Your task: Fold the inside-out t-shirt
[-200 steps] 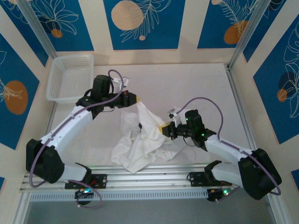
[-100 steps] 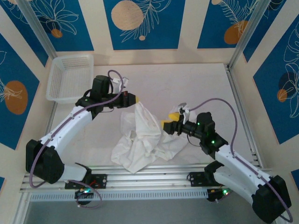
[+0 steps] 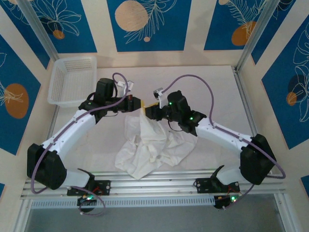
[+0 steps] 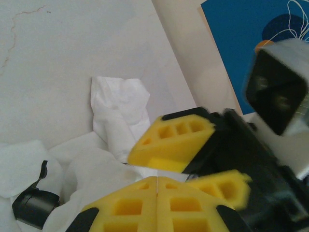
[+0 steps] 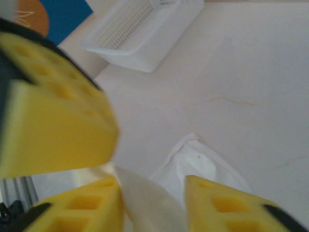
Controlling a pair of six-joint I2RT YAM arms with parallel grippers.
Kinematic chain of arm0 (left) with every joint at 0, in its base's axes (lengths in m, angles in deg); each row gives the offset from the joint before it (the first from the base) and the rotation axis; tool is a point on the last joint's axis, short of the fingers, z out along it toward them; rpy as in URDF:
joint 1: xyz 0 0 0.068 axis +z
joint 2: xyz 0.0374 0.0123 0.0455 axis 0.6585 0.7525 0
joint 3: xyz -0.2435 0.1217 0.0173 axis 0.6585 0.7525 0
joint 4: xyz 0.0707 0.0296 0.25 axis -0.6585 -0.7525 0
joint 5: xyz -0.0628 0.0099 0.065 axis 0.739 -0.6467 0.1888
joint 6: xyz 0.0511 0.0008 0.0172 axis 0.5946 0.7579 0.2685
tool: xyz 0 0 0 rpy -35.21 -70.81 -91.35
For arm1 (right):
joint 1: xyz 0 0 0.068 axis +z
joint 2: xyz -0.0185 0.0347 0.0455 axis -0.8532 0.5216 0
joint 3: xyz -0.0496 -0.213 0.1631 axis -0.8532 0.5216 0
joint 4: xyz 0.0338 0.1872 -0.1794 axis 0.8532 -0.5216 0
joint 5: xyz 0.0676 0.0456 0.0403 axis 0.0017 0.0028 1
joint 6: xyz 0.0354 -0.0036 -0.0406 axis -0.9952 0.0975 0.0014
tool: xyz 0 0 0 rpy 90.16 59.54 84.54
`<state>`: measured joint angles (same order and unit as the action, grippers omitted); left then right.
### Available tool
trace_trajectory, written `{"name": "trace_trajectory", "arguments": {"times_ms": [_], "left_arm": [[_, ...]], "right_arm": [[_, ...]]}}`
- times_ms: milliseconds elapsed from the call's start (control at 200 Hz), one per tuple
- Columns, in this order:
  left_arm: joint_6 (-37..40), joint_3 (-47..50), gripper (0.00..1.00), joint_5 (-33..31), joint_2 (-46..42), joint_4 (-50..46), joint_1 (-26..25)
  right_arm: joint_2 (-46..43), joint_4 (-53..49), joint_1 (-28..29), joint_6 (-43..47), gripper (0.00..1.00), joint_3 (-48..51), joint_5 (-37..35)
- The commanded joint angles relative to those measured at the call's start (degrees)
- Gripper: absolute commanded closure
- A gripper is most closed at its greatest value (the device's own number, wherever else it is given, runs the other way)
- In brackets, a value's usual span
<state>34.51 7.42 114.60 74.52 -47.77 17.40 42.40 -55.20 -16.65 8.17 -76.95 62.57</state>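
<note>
A crumpled white inside-out t-shirt [image 3: 149, 145] lies on the table [image 3: 212, 92], to the right of and nearer than the white mesh basket [image 3: 54, 87], with one peak of cloth lifted. The left gripper [image 3: 137, 103] has its yellow pads pressed together on that peak. The right gripper [image 3: 150, 109] is just beside it, its blurred fingers [image 5: 222, 205] apart with cloth between them; whether they grip the cloth cannot be told. Sleeves and collar are lost in the folds.
</note>
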Motion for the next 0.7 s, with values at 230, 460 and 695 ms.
{"name": "trace_trajectory", "arguments": {"times_ms": [230, 460, 695], "left_arm": [[2.84, -1.24, 1.0, 0.06, -1.29, -1.86, -0.12], [3.45, -0.73, 1.0, -0.49, -1.36, -2.48, -0.19], [2.7, -0.14, 1.0, -0.35, -0.76, -1.4, -0.21]], "right_arm": [[3.23, -19.74, -2.35, -6.32, 0.7, -5.27, -6.06], [-0.3, -30.89, -9.47, -13.86, 0.69, -2.99, 9.1], [-6.32, -26.44, -11.44, -13.79, 0.61, 1.37, 18.34]]}}
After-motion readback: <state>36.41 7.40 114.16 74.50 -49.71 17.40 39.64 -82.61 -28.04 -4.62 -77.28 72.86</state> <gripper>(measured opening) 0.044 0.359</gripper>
